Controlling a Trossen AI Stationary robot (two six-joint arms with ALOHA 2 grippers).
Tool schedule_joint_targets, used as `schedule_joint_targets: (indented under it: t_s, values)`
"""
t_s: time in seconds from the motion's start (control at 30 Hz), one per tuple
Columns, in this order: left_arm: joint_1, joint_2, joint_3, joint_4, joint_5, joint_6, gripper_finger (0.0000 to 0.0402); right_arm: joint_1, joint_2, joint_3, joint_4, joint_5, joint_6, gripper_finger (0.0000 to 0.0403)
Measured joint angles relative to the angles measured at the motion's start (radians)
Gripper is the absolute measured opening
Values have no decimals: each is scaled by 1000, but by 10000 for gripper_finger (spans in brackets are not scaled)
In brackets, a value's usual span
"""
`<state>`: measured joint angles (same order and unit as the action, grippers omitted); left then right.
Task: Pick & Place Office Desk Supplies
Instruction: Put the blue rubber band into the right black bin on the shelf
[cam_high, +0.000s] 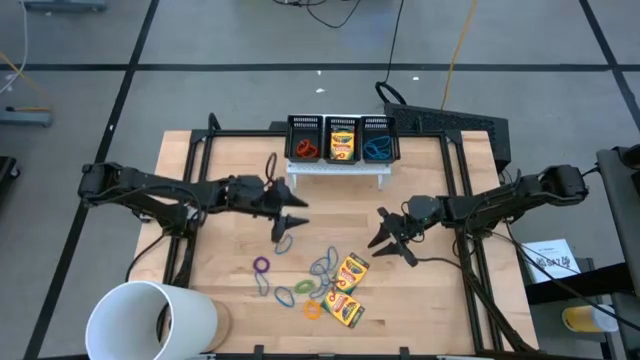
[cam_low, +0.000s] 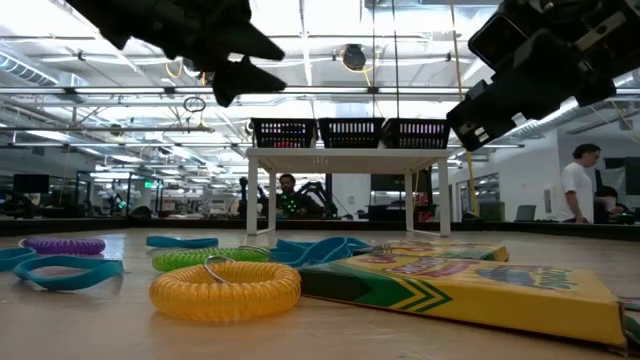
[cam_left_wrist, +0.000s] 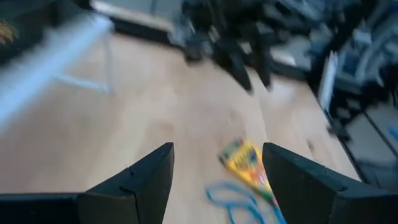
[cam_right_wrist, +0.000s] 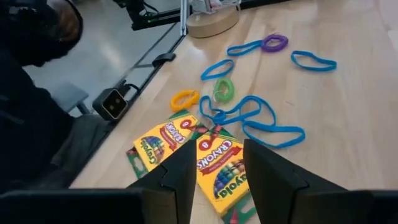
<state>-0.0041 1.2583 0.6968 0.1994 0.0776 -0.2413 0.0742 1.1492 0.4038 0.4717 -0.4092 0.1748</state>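
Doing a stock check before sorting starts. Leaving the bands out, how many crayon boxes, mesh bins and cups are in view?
Crayon boxes: 3, two on the table, one in the middle bin
Black mesh bins: 3
White cup: 1
Total: 7

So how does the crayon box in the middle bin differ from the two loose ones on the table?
The yellow-and-green crayon box in the middle black mesh bin sits squared to the bin, alone, on the white rack. The two yellow-and-green crayon boxes on the wooden table lie flat and skewed, touching each other, among coloured band loops. All three share the same printed design.
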Motion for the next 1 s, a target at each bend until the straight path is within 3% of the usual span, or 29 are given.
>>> schedule_joint_targets:
  t_s: [0.13,0.3,0.43,1.0]
  values:
    - [-84,0,0,-157,-55,-8,255,0,0,-6,-2,62,-41,121]
    - [-202,43,0,-362,-285,-88,255,0,0,-6,-3,96,-73,118]
    - [-243,114,0,-408,-390,-169,255,0,0,-6,-1,95,-94,118]
    - [-238,394,3,-399,-404,-284,255,-1,0,-6,-5,97,-109,116]
